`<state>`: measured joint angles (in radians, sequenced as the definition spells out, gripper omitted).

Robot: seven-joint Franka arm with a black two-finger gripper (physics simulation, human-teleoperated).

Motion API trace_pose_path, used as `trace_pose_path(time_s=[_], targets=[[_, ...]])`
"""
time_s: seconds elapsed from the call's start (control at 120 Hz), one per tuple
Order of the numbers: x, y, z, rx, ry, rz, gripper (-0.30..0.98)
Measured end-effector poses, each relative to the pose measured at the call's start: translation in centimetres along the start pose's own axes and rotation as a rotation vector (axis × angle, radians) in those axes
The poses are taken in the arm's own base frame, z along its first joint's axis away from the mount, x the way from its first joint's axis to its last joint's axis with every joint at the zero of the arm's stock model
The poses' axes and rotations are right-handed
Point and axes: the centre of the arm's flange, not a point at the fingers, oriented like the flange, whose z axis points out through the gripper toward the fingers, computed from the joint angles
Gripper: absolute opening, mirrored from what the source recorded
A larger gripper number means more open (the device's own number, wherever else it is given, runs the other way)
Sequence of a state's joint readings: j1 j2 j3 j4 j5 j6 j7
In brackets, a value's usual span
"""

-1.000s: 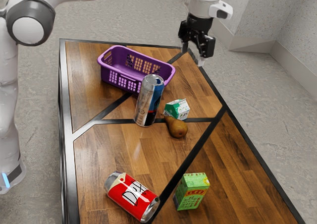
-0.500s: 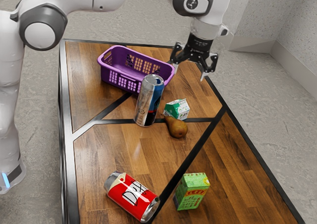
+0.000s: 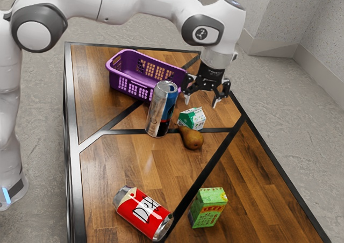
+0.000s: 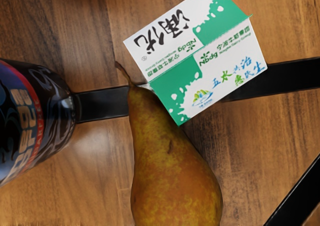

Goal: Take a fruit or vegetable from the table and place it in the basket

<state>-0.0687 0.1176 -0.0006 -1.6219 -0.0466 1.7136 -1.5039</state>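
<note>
Above the small carton and the pear, my gripper [image 3: 202, 102] hangs open in the exterior view, its two fingertips spread wide with nothing between them. The brown pear [image 3: 192, 138] lies on the table, its stem end close to the carton. In the wrist view the pear [image 4: 172, 171] is large, with its stem beside the carton. The purple basket [image 3: 134, 88] stands toward the back of the exterior view's left; the part of its interior that shows holds nothing.
A tall can [image 3: 162, 108] stands between basket and pear; the wrist view has the can [image 4: 30, 118] too. The green-and-white carton [image 3: 192, 119] touches or nearly touches the pear. A red can [image 3: 143, 213] lies near a green box [image 3: 208, 207] on the table [image 3: 123, 162].
My gripper has come down from high over the table's far edge toward the carton and pear, and my hand has turned, with both fingers now in sight. The objects have stayed put.
</note>
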Motion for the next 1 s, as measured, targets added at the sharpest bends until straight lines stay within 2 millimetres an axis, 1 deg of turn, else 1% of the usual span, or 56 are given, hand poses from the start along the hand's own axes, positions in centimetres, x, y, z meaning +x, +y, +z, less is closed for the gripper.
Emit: trace_pose_path(time_s=[0.083,0.208,0.267,0.442,0.775,0.867,1.0], targets=[[-0.5,0.0,1.4,0.005,0.001,-0.02,0.69],[-2.1,-0.1,2.3,-0.01,0.011,-0.026,0.69],[-2.4,0.0,3.0,-0.013,0.013,-0.034,0.69],[-2.3,-0.1,5.4,-0.01,0.017,-0.07,0.69],[-2.2,0.6,7.0,-0.023,0.018,-0.113,0.69],[-2.1,0.5,8.3,-0.01,0.019,-0.124,0.69],[-2.0,0.5,8.6,-0.014,0.02,-0.135,0.69]])
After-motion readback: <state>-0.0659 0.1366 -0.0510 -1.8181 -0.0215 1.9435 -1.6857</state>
